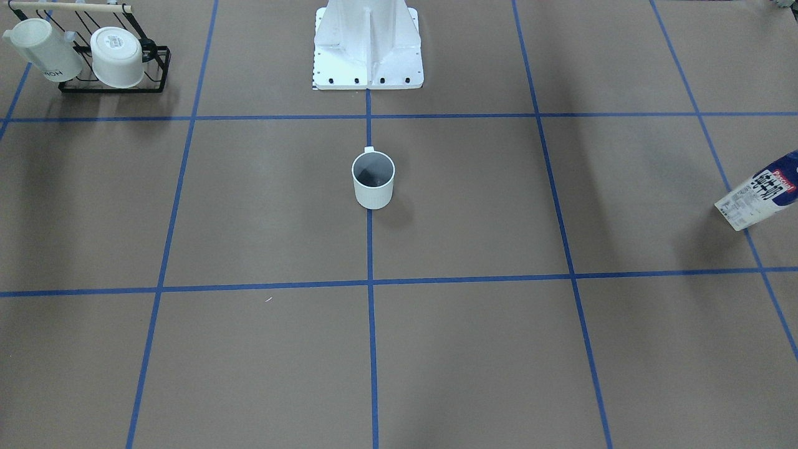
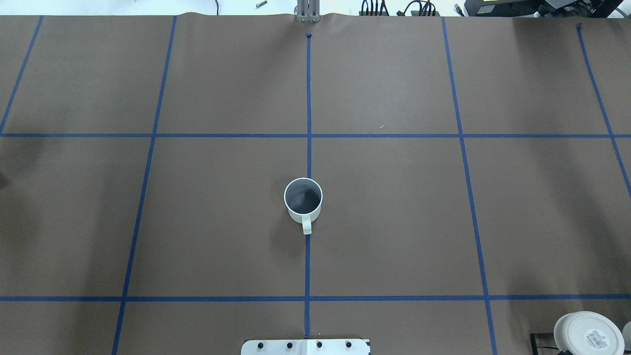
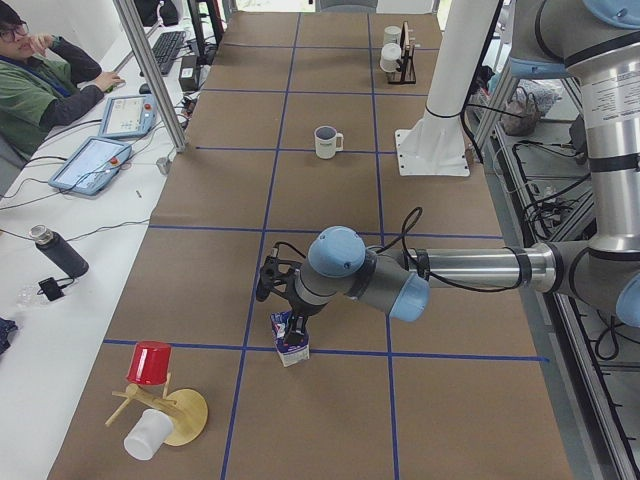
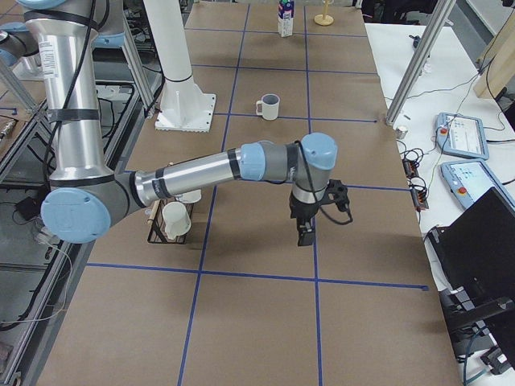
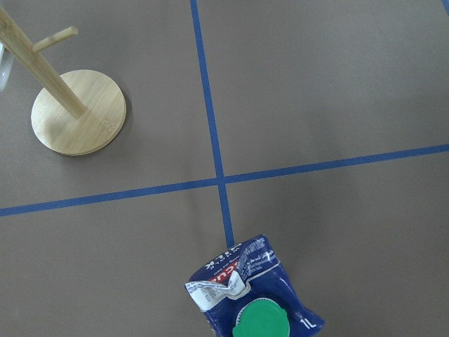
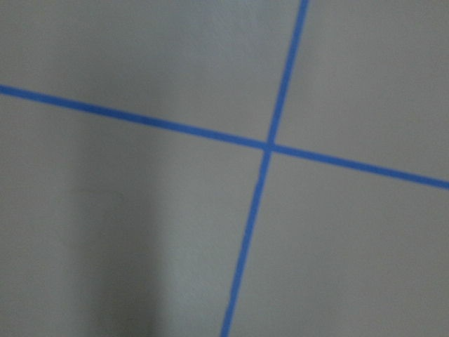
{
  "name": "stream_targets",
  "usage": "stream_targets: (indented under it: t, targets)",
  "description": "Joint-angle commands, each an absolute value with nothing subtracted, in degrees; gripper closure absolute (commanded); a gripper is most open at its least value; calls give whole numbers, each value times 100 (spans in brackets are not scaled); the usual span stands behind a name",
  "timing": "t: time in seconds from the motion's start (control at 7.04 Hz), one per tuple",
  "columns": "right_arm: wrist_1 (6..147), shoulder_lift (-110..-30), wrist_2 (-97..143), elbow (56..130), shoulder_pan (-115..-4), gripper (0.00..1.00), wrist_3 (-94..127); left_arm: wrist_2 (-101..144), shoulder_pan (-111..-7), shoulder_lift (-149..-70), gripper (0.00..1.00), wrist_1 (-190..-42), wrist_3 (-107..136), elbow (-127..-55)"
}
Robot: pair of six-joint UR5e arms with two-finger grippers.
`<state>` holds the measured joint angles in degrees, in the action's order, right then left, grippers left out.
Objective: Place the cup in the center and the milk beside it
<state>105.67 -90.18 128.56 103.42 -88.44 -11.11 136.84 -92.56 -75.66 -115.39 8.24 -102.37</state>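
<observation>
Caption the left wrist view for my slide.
Milk carton, green cap up, near a tape crossing; wooden stand at upper left.

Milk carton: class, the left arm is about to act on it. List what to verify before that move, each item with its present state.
1. Cup upright in the center: ok, it sits on the middle tape line.
2. Milk beside the cup: not ok, it stands far off at the table's left end.
3. Milk upright, green cap on: ok.
4. Left gripper at the milk: ok, it is right above the carton.
5. Left gripper shut on the milk: cannot tell.
6. Right gripper away from the cup: ok, it is over bare table.
</observation>
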Motion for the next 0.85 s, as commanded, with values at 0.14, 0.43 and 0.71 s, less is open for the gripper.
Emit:
stream_targets:
  t: [0.14,0.43,0.71]
  targets:
    - [10512,-10019,12797,10380,-9219,0,-1520,13641,-9220,-7576,1,-11566,1353,-9951]
    - [10477,-10063,12788,10345,-9220,0,-1503,13641,-9167,-7673,1,-11575,1502,-9738]
    - [10477,-10063,12779,10319,-9220,0,-1503,13641,-8888,-7891,1,-11742,2412,-9747]
